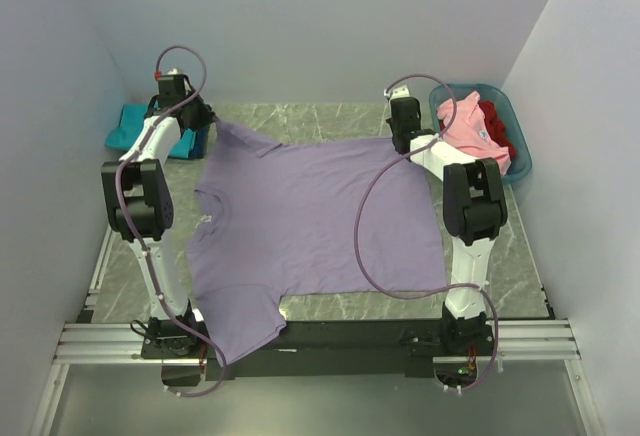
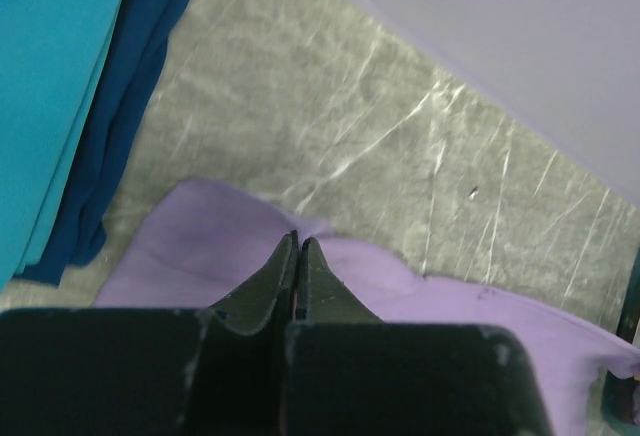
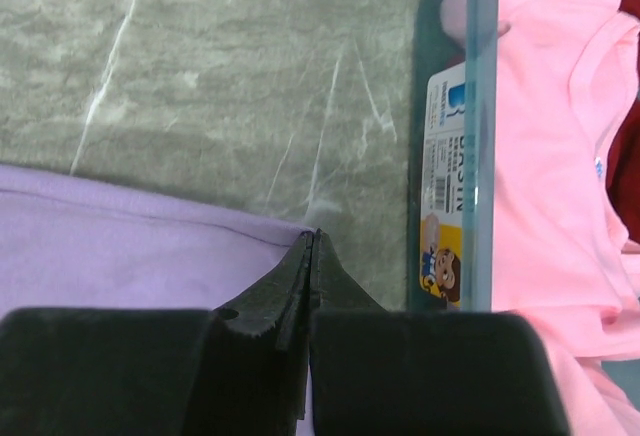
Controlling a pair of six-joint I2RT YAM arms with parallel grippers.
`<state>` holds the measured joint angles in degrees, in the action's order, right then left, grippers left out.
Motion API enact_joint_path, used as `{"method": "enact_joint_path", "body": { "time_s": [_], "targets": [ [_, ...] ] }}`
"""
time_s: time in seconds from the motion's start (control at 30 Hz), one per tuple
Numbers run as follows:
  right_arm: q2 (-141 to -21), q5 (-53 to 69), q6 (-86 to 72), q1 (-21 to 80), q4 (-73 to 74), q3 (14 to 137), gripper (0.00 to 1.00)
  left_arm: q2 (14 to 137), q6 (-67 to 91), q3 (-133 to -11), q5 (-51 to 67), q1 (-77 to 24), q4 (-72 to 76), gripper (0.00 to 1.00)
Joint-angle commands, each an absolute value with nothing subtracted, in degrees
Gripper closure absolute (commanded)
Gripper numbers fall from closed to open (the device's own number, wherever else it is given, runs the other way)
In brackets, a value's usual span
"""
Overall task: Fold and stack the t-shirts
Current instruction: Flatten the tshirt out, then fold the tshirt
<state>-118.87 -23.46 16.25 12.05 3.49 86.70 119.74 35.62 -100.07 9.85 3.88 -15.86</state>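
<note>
Two grippers pinch the far edge of one large purple shirt that lies spread flat across the middle of the grey marbled desk. Its collar points left, one sleeve reaches toward the near edge between the arm bases, and the hem runs along the right side.

The left gripper is at the far left, with its fingers pressed together on the tip of the far sleeve. The cloth there is drawn up into a point. In the left wrist view the fingertips meet with purple cloth bunched around them.

The right gripper is at the far right, its fingers closed on the far corner of the hem. In the right wrist view the fingertips meet right at the shirt's edge.

Just left of the left gripper, a teal shirt and a dark blue shirt lie together on the desk.

At the far right corner sits a blue plastic basket, holding a pink shirt and a red shirt. The basket's label faces the right gripper.
</note>
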Motion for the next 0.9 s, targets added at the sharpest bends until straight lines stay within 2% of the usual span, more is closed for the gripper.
{"method": "enact_joint_path", "body": {
  "time_s": [0.0,0.87],
  "targets": [
    [-116.99,-24.43,14.94,11.95,4.92,87.9,1.0,113.57,37.44,-99.05,10.55,3.87,-20.02,0.99],
    [-105.91,-27.77,7.04,12.04,9.75,76.46,1.0,86.76,43.07,-76.65,13.71,3.87,-28.92,0.99]
  ]
}}
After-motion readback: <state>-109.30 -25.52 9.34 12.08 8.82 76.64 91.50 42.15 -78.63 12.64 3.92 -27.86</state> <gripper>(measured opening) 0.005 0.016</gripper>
